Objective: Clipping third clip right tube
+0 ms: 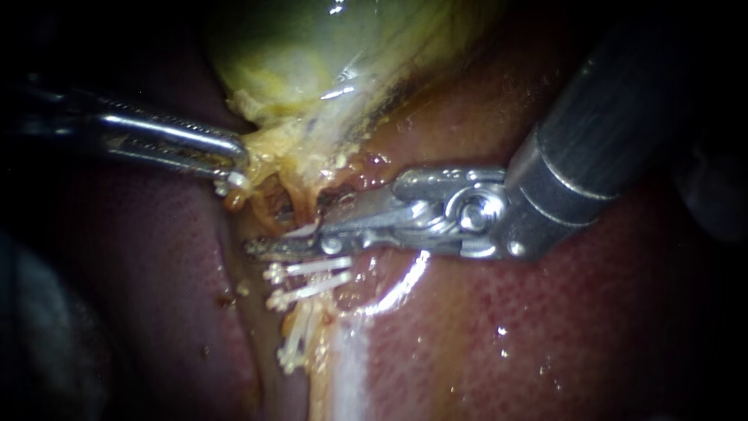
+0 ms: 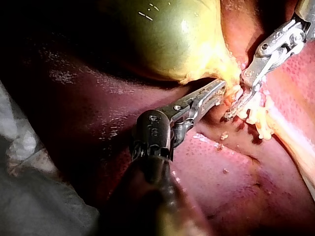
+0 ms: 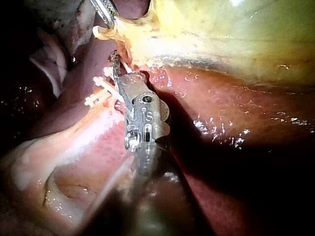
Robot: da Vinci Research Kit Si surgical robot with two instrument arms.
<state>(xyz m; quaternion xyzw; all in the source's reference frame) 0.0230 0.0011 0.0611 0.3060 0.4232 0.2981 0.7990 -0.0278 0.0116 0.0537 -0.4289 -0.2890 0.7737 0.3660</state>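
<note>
The greenish gallbladder (image 1: pixel 312 54) lies above the red liver (image 1: pixel 545 327). My left instrument (image 1: pixel 234 168) is shut on the yellow tissue at the gallbladder's lower end and holds it to the left. My right instrument (image 1: pixel 284 238) reaches in from the upper right. Its jaws lie nearly together across the tube under that yellow tissue, with a white clip (image 1: pixel 302 231) between them. Just below them two white clips (image 1: pixel 312 267) (image 1: pixel 308 291) sit on the tube, and a third (image 1: pixel 290 355) lies lower down. The tube itself is partly hidden by the jaws.
A pale glistening band (image 1: pixel 351 366) runs down the liver below the clips. In the left wrist view the right instrument (image 2: pixel 236 105) crosses just ahead of the left instrument (image 2: pixel 219 91), beside the white clips (image 2: pixel 258 120). Grey cloth (image 2: pixel 29 196) lies behind the left shaft.
</note>
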